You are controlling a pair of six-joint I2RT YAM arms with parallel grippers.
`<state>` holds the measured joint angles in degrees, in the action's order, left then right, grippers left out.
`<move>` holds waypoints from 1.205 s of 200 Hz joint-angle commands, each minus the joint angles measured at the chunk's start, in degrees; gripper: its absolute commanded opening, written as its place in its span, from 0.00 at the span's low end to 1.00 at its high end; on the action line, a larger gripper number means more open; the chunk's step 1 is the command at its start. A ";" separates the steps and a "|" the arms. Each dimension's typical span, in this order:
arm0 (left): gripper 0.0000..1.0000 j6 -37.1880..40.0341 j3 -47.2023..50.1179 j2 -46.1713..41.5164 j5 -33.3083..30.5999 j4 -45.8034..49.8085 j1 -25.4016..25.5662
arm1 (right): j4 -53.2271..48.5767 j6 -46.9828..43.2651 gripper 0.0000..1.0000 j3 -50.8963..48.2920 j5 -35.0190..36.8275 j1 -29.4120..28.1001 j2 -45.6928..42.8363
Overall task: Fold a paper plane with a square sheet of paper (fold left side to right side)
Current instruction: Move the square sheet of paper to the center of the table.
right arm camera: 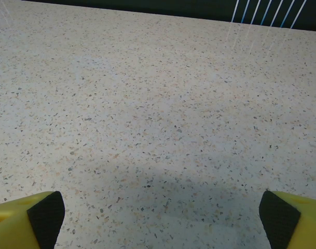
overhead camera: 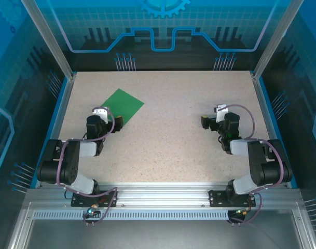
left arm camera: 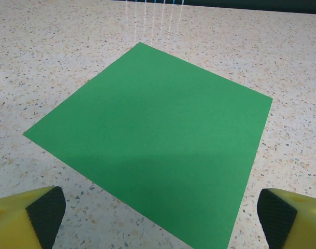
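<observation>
Green sheet (left arm camera: 158, 135) flat on speckled table (right arm camera: 147, 104) before left claw (left arm camera: 160, 217); right claw (right arm camera: 160, 218) apart; both gaping, empty.

green sheet (overhead camera: 123, 104): 1, seemingly single-layer | claws: 2, left claw (left arm camera: 161, 215), right claw (right arm camera: 163, 218) | table (overhead camera: 173, 145): 1

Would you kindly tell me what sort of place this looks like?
Probably a robotics lab test cell: a left arm and right arm bolted to an aluminium rail, and a speckled table walled by blue panels on metal posts.
</observation>
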<state>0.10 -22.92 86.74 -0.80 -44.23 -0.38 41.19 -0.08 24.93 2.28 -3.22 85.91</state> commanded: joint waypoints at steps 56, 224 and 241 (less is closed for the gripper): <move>0.99 -0.10 -0.90 0.02 -0.41 -0.45 0.03 | 1.66 -0.55 1.00 -0.07 -0.61 0.33 0.31; 0.99 -8.61 -12.17 -15.13 -7.48 31.52 0.01 | -22.03 9.11 1.00 6.03 3.55 3.72 -15.05; 0.99 -12.35 -20.22 -12.20 -4.70 43.97 0.03 | -31.54 13.17 1.00 8.55 3.60 3.36 -20.60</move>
<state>-5.82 -33.78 73.10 -6.46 -19.90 -0.38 23.62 6.39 29.50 4.34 -0.21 72.12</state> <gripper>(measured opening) 0.986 0.997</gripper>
